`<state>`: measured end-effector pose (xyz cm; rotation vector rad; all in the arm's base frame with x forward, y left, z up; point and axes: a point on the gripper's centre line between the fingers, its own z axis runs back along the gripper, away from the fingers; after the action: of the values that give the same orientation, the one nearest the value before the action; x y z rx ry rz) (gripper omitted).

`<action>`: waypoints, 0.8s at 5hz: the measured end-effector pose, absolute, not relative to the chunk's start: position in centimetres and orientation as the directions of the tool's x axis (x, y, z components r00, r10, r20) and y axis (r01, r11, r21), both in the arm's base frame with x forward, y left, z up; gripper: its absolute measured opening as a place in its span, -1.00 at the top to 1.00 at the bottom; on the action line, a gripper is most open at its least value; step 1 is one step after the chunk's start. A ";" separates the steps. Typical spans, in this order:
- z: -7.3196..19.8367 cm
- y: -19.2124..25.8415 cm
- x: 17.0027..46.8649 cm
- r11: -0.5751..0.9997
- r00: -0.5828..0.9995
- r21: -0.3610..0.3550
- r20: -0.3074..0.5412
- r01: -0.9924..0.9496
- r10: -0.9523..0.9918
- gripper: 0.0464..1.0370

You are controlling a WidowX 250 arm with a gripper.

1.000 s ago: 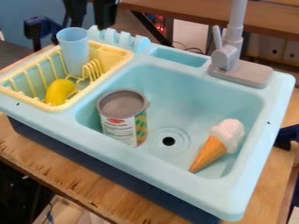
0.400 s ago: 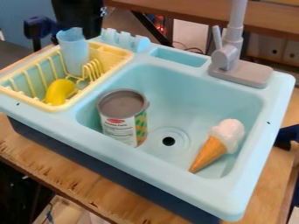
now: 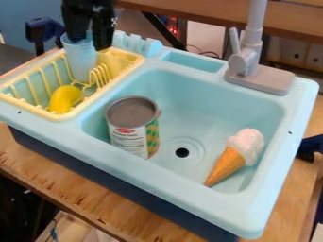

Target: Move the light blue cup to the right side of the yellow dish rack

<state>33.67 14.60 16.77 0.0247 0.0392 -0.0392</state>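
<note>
Hanging down at the upper left of the camera view as a black two-finger gripper, open, with fingers parted around the near rim of a tall, pale-blue, slightly see-through plastic cup; hard to tell whether touching it. Leaving room, by that spread, for the thin cup wall in between. Standing upright, in the cup's case, at the back of a pale-yellow plastic dish rack, probably kept steady by its bars and sides. Looking smooth, round-mouthed and a little narrower toward the base. Resting near it, low in the rack, as a glossy, rounded yellow object. Set to the right of the rack, as a light-blue toy sink basin below a grey faucet. Holding a grey-topped can with a white and green-patterned label, on end thanks to its flat base, and, beyond the dark drain hole, a toy ice-cream cone with a whitish scoop, lying on its side, likely because too pointed to stand.
</note>
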 end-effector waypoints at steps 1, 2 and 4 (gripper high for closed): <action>16.5 14.7 34.0 0.998 0.998 0.025 -0.030 0.051 -0.050 -0.82; 16.0 14.7 34.0 0.999 0.999 0.026 -0.027 0.047 -0.046 -0.31; 15.8 14.5 34.1 0.999 0.999 0.012 -0.021 0.035 -0.035 0.73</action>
<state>34.11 14.47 15.80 0.0128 0.0206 -0.0350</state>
